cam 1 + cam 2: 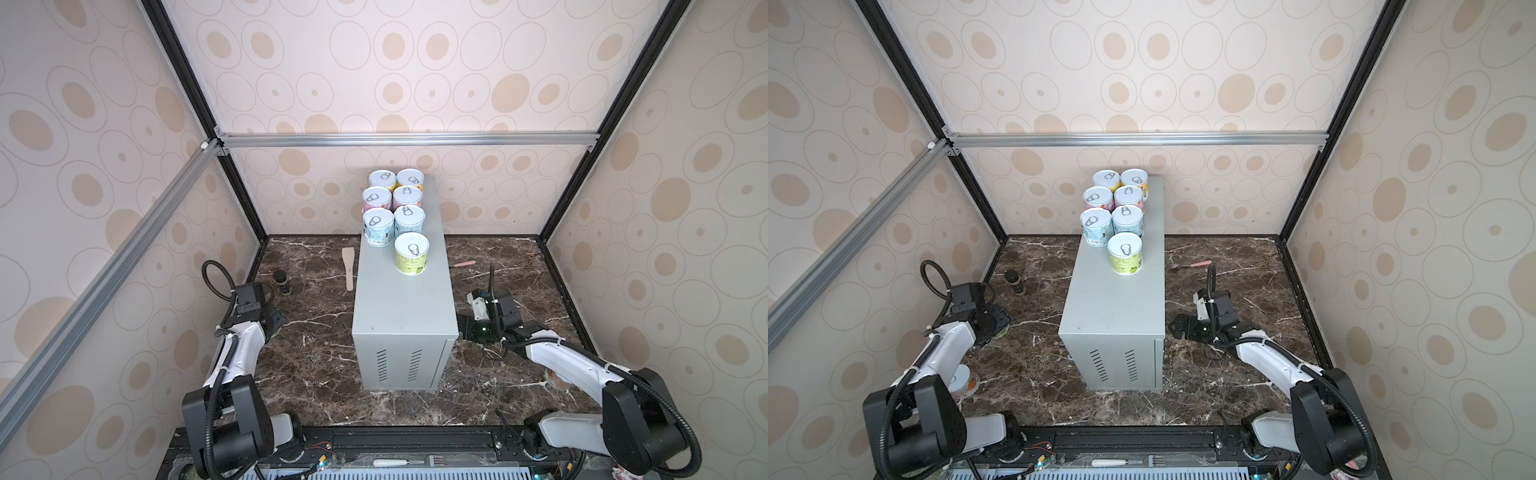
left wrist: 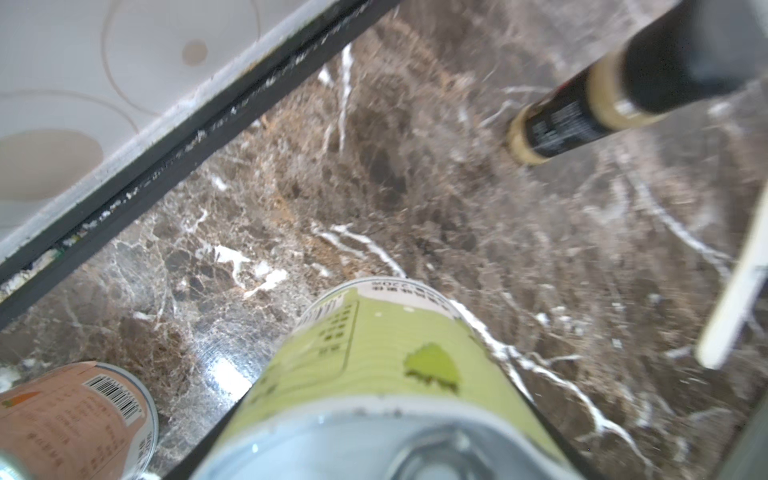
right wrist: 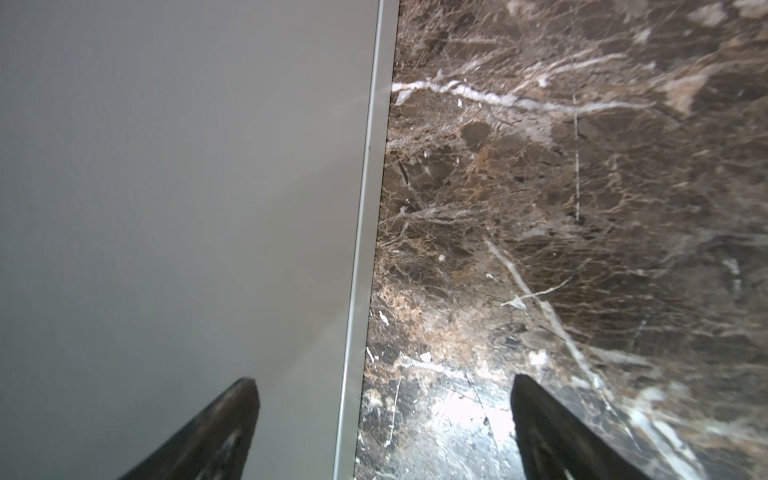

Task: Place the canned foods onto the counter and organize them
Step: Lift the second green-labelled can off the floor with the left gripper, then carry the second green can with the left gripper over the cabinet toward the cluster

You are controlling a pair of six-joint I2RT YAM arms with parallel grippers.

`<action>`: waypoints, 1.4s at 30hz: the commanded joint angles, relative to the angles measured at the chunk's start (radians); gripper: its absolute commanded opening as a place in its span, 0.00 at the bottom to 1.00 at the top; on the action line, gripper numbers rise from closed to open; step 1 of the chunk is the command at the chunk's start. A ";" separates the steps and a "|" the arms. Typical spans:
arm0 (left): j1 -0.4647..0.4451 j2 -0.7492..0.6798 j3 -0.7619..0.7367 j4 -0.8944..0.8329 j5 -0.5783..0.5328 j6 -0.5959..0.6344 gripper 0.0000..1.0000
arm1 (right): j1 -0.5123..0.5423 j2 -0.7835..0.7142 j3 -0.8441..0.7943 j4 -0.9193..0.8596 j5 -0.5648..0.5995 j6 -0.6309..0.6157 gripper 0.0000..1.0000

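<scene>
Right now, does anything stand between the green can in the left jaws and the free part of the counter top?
Nothing visible does. The near half of the counter is bare; the seven cans stand at its far end, and the wooden spatula and small bottle are on the marble farther back.

Nothing is legible, even on the green can [image 2: 374,361].

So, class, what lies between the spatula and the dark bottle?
Only bare marble lies between the spatula and the bottle, as a top view shows.
</scene>
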 commanded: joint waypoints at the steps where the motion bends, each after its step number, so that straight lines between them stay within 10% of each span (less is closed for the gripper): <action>1: -0.012 -0.066 0.106 -0.030 0.023 0.010 0.59 | 0.009 -0.032 0.029 -0.042 0.020 -0.015 0.97; 19: -0.062 -0.200 0.391 -0.205 0.141 -0.003 0.59 | 0.019 -0.172 0.086 -0.151 0.052 -0.023 0.97; 42: -0.426 -0.066 0.798 -0.420 0.066 0.117 0.57 | 0.019 -0.255 0.200 -0.293 0.156 -0.058 0.97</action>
